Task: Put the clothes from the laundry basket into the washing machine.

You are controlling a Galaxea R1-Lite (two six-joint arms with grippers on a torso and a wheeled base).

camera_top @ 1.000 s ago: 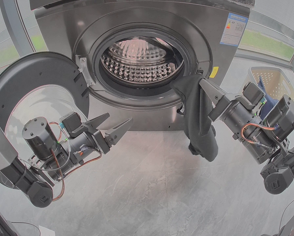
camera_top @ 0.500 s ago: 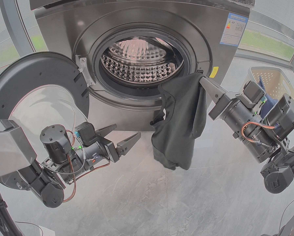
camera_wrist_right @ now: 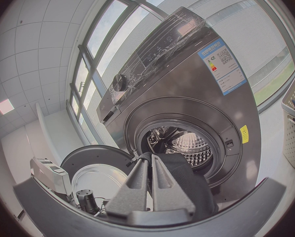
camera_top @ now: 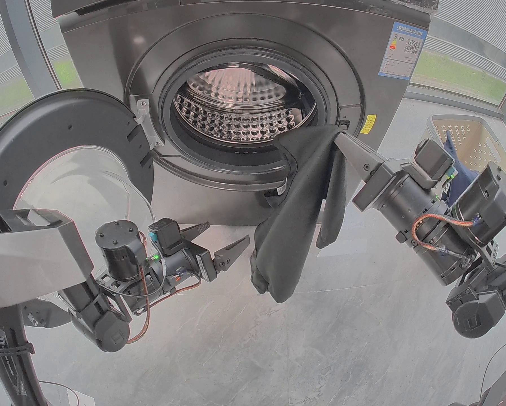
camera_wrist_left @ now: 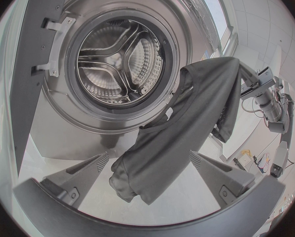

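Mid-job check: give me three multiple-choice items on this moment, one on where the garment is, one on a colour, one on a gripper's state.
1. Where is the dark garment?
A) inside the drum
B) hanging from the right gripper in front of the washing machine
C) flat on the floor

2. What colour is the laundry basket?
A) red
B) cream
C) black

3. How is the left gripper?
A) shut on the garment
B) shut on the door
C) open, holding nothing

Answers: 1 B, the gripper pinches the cloth, which dangles outside the opening's rim. 2 B, its perforated wall is cream. 3 C, its fingers stand apart, gripping nothing.
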